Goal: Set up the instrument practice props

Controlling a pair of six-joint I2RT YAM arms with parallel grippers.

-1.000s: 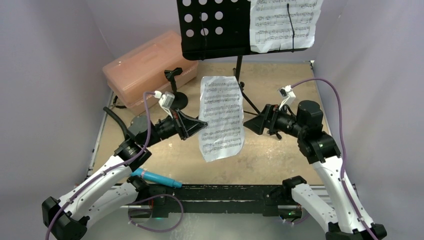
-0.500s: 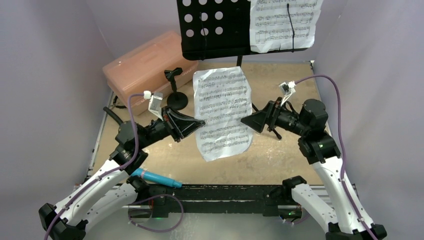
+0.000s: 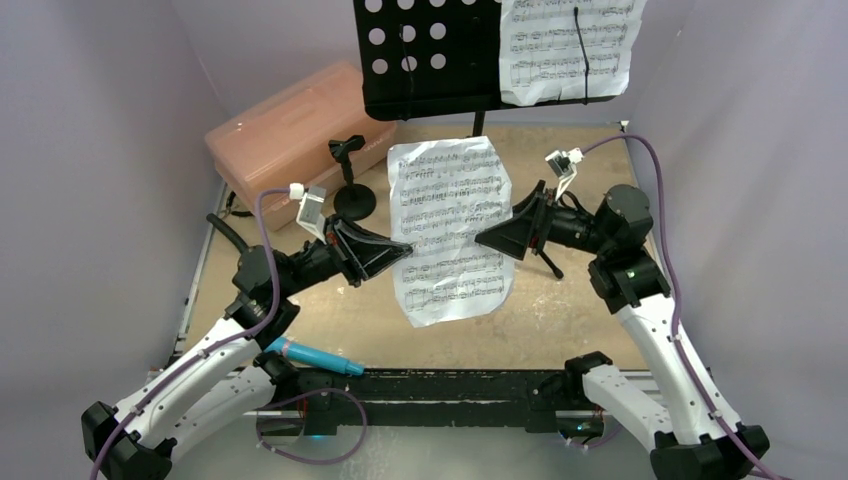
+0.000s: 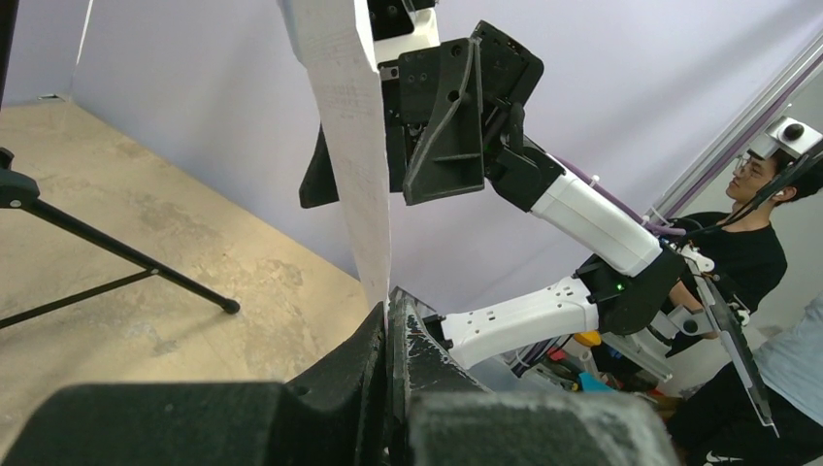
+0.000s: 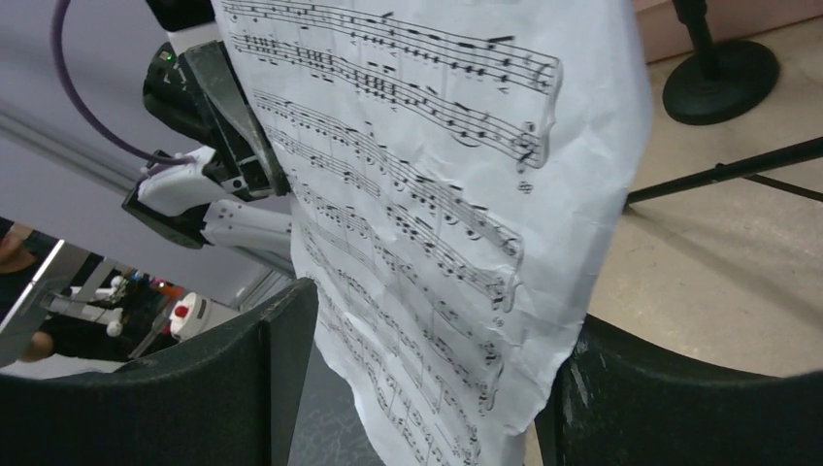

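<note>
Scuffed tan board table [image 3: 560,300], worn pale in patches; matte lilac walls [image 3: 100,150] on three sides.

Far left: pink box [image 3: 300,130], translucent plastic with rounded corners, lid on, set against the wall.

Near left edge: microphone [image 3: 318,358], cyan-blue cylinder, lying on its side on the table just behind the black rail by the left arm's base.

Just right of the box: mic stand [image 3: 352,192], small, black, flat round base, short post with a clip on top, upright.

Left gripper [image 3: 405,250]: black wedge-shaped fingers pressed together on the left edge of the loose sheet-music page [image 3: 450,230]. The left wrist view shows the paper's thin edge rising straight out of the pinch.

Page: white, printed staves, creased and wavy, its right edge curling. It hangs upright in the air over the middle of the table, in front of the music stand [image 3: 425,55] and below its desk.

Stand: black perforated desk with large round holes and thin tripod legs. Second page [image 3: 560,45] lies on the desk's right half under a thin black retaining wire.

Right gripper [image 3: 485,240]: at the page's right edge, jaws spread wide, the sheet passing between the two fingers [image 5: 243,388]. Contact cannot be told.
</note>
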